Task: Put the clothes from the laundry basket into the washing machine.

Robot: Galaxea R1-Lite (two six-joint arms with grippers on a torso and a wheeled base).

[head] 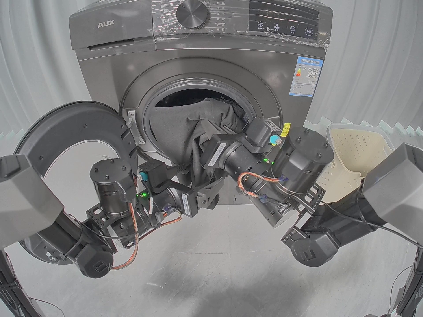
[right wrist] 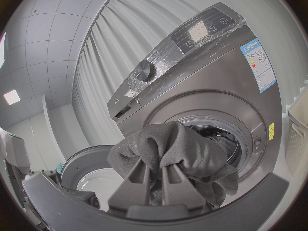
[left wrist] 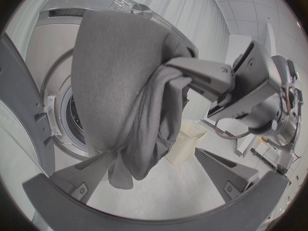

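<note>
Right hand (right wrist: 157,169) had its two fingers pinched narrow on a fold of the dark grey garment (right wrist: 179,145), just in front of the round opening of the washing machine (right wrist: 224,81). Left hand (left wrist: 154,153) sat lower, its fingers spread wide and holding nothing. The garment's lowest hem seemed to touch one fingertip (left wrist: 109,156).

The garment ran lengthwise from top to bottom. Its upper part lay inside the drum, its middle draped over the lip of the opening, and its free end pointed down toward the floor (head: 220,260).

The head view showed the whole layout. The door (head: 75,124) was swung open on the robot's left, and the cream laundry basket (head: 352,150) stood to the right of the machine, with its perforated inner wall in sight. The left wrist view looked up along the hanging cloth and caught the other arm's hand clamped on a bunched ridge of it. The right wrist view looked past the bunched fabric into the drum, where more dark clothing (right wrist: 221,140) lay behind the garment.
</note>
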